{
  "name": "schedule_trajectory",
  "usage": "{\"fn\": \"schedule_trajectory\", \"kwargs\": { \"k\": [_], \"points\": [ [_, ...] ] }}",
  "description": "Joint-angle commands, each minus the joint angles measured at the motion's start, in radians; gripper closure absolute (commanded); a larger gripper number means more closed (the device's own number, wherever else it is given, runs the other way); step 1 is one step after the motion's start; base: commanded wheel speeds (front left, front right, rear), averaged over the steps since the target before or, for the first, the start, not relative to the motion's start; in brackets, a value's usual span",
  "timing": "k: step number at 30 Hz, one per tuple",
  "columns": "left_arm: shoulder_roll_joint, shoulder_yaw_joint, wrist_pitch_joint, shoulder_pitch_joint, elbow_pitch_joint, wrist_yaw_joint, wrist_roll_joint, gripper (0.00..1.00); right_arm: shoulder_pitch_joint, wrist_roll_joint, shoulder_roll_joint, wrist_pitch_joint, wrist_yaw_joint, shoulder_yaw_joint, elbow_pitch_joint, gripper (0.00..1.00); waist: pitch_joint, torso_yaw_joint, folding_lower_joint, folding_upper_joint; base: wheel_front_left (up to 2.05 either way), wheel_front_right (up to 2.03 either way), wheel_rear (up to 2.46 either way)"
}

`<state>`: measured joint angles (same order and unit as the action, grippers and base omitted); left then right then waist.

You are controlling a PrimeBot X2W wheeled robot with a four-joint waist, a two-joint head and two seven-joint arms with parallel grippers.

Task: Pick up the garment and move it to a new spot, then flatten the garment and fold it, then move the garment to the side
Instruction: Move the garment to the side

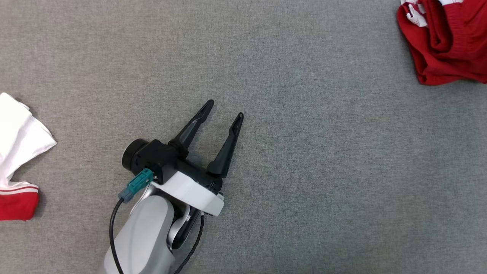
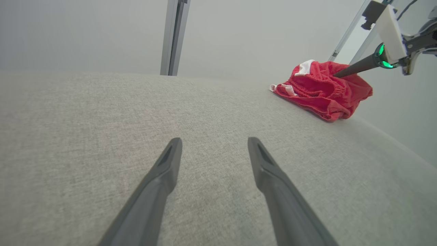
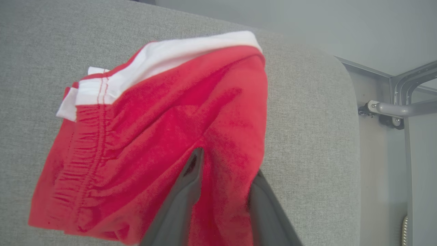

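Two claws: left claw (image 1: 225, 108) spread, empty; right claw (image 3: 228, 162) amid red garment (image 3: 153, 136), grip unclear.
Left of left claw: white garment (image 1: 21, 140), well apart.

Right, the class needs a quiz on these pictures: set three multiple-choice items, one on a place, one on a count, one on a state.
1. In the head view, where do the red shorts lie?
A) top right  B) centre  C) bottom middle
2. How many garments are in the head view?
A) one  B) two  C) four
3. How do the jaws of the left gripper stand?
A) open, empty  B) shut on cloth  C) shut, empty

Answers:
1 A: the shorts are bunched in the top right corner.
2 B: there are the shorts, plus a white top with a red hem at the left edge.
3 A: the jaws are spread wide with nothing between them, over the bare grey surface.
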<state>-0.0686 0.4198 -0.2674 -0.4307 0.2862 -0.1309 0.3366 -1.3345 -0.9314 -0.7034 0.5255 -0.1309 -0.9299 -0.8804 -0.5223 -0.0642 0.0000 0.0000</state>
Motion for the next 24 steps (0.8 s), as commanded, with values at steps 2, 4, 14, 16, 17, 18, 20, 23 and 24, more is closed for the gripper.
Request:
{"fn": "schedule_trajectory", "kwargs": {
  "k": [2,4,14,16,17,18,20,23,24],
  "points": [
    [-0.006,-0.008,0.003,0.025,0.014,0.001,0.007,0.0,-0.013,0.019,0.014,-0.028,0.0,-0.015,-0.026,0.0,0.022,0.003,0.0,0.0,0.0,0.0,0.0],
    [-0.003,-0.01,0.003,0.034,0.014,0.001,0.009,0.0,-0.025,0.037,0.017,-0.046,0.0,-0.029,-0.042,0.0,0.039,0.004,0.0,0.0,0.0,0.0,0.0],
    [0.001,-0.035,0.002,0.082,0.017,0.0,0.026,0.0,-0.069,0.144,0.065,-0.2,0.0,-0.098,-0.077,0.0,0.163,-0.015,0.0,0.0,0.0,0.0,0.0],
    [0.001,-0.063,0.002,0.096,0.011,0.001,0.028,0.0,-0.062,0.137,0.073,-0.253,0.0,-0.101,-0.054,0.0,0.196,-0.021,0.0,0.0,0.0,0.0,0.0],
    [-0.001,-0.08,0.002,0.104,0.009,0.001,0.03,0.0,-0.053,0.138,0.076,-0.28,0.0,-0.106,-0.044,0.0,0.214,-0.023,0.0,0.0,0.0,0.0,0.0],
    [-0.001,-0.08,0.002,0.104,0.009,0.001,0.03,0.0,-0.053,0.138,0.076,-0.28,0.0,-0.106,-0.044,0.0,0.214,-0.023,0.0,0.0,0.0,0.0,0.0],
    [-0.007,-0.117,0.002,0.119,-0.003,0.003,0.028,0.0,-0.038,0.132,0.078,-0.328,0.0,-0.117,-0.014,0.0,0.246,-0.024,0.0,0.0,0.0,0.0,0.0],
    [-0.017,-0.171,0.002,0.142,-0.023,0.006,0.019,0.0,-0.012,0.115,0.076,-0.395,0.0,-0.121,0.029,0.0,0.289,-0.022,0.0,0.0,0.0,0.0,0.0],
    [-0.021,-0.185,0.002,0.149,-0.03,0.007,0.016,0.0,0.001,0.104,0.074,-0.415,0.0,-0.119,0.045,0.0,0.303,-0.021,0.0,0.0,0.0,0.0,0.0]
  ]
}}
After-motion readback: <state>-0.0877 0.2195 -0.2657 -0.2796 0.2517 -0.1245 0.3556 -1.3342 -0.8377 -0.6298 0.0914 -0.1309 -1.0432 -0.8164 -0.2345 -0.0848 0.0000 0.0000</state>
